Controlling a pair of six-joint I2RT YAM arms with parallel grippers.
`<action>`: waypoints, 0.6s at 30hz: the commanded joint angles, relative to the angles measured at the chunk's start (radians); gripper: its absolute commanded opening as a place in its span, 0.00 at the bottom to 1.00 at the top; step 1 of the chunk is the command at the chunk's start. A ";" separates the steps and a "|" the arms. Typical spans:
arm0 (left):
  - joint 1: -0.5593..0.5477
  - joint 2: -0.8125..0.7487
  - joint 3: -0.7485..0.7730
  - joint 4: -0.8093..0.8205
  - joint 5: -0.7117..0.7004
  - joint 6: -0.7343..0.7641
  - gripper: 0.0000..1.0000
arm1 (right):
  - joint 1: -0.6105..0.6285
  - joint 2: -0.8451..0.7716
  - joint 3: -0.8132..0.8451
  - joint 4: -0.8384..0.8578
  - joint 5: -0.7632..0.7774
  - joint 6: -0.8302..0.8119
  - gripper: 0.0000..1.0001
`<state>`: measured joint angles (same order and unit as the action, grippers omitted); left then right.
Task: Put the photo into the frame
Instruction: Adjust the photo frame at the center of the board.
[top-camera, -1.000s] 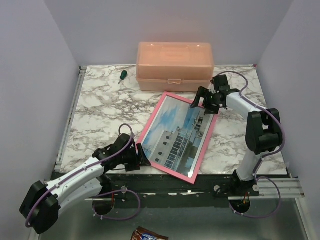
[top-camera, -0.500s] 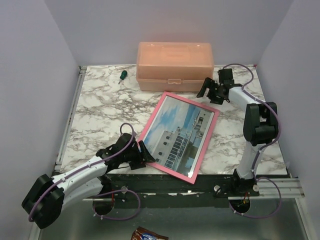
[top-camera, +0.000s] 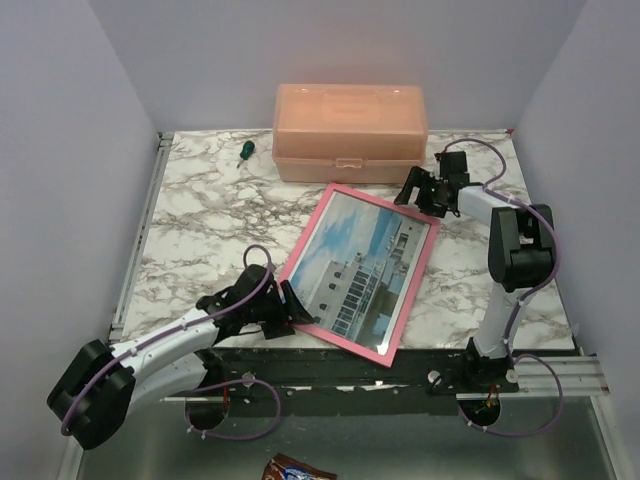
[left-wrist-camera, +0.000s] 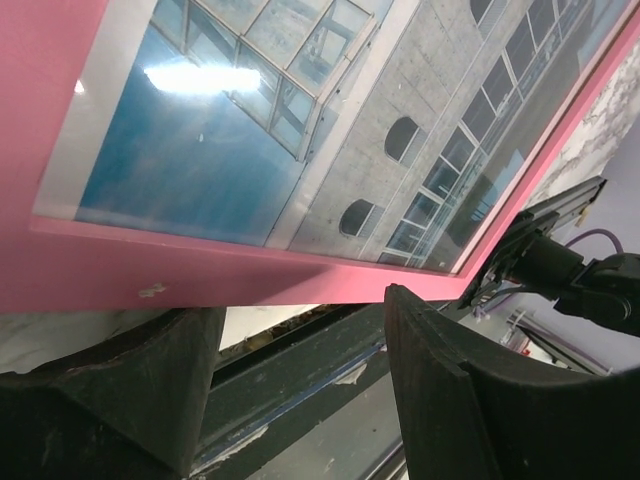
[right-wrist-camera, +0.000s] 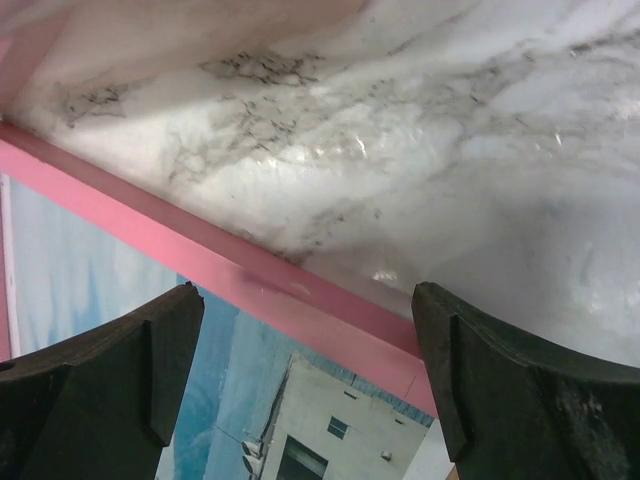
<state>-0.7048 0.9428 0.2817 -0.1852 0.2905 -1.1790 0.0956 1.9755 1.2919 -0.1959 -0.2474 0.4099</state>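
Looks like the photo (top-camera: 360, 270) is already seated in the frame (top-camera: 412, 290)
Light, thin, probably slick, so best pinched by the pink rim. The left gripper (top-camera: 290, 305) and right gripper (top-camera: 408, 188) are spread apart, nothing held.

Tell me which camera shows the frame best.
Top external: the whole frame shows, all four pink sides. Left wrist catches only part of it, close up; right wrist only a stretch of its edge.

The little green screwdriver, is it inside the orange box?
No, the screwdriver lies on the marble table, left of the shut orange box.
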 joint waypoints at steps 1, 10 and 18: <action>0.015 0.056 0.055 -0.015 -0.045 0.064 0.67 | 0.003 -0.043 -0.151 -0.103 -0.093 0.032 0.94; 0.169 0.149 0.202 -0.071 0.013 0.226 0.74 | -0.050 -0.250 -0.388 -0.077 -0.165 0.102 0.94; 0.267 0.336 0.359 -0.060 0.064 0.346 0.78 | -0.064 -0.428 -0.505 -0.111 -0.188 0.117 0.95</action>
<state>-0.4503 1.1828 0.5247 -0.3992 0.2977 -0.9230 0.0040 1.6135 0.8513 -0.1593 -0.2829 0.4526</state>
